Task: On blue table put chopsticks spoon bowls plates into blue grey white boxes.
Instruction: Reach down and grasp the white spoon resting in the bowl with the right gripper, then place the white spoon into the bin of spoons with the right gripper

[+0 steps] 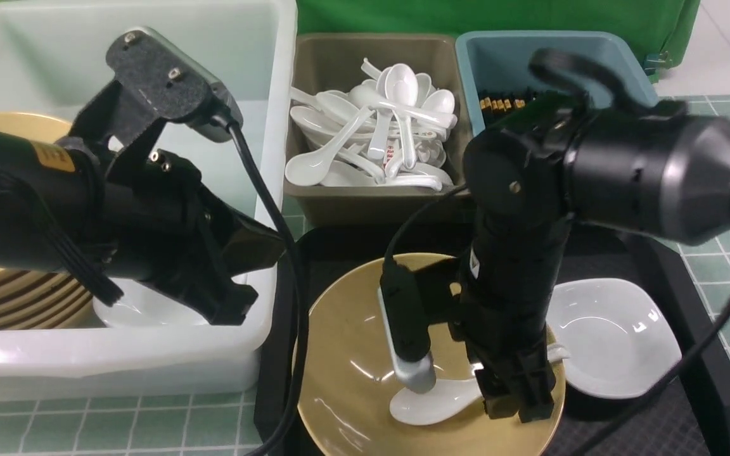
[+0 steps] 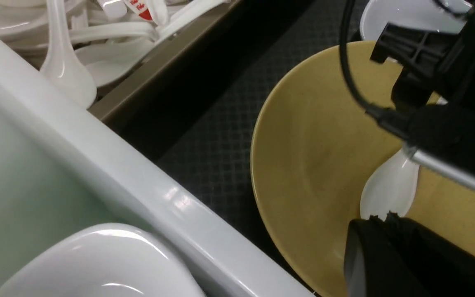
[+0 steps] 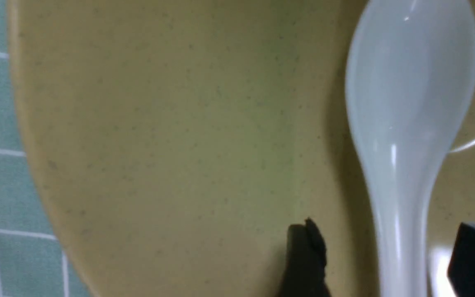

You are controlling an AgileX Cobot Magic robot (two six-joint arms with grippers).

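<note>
A yellow bowl (image 1: 346, 354) sits on the black tray with a white spoon (image 1: 431, 402) lying in it. My right gripper (image 1: 517, 405) reaches down into that bowl, open. In the right wrist view the gripper (image 3: 388, 235) has one jaw on each side of the spoon (image 3: 406, 103) handle, apart from it. My left gripper (image 1: 232, 310) is shut and empty, hanging over the white box (image 1: 118, 367) at its near right corner. Inside that box are stacked yellow bowls (image 1: 10, 297) and a white plate (image 1: 149, 310). Another plate (image 1: 612, 335) rests on the tray.
The grey box (image 1: 371, 196) behind the tray holds several white spoons. The blue box (image 1: 504, 57) at the back right holds chopsticks (image 1: 501, 103). The black tray (image 1: 688, 285) lies on the blue table (image 1: 86, 424). Both arms' cables hang near the bowl.
</note>
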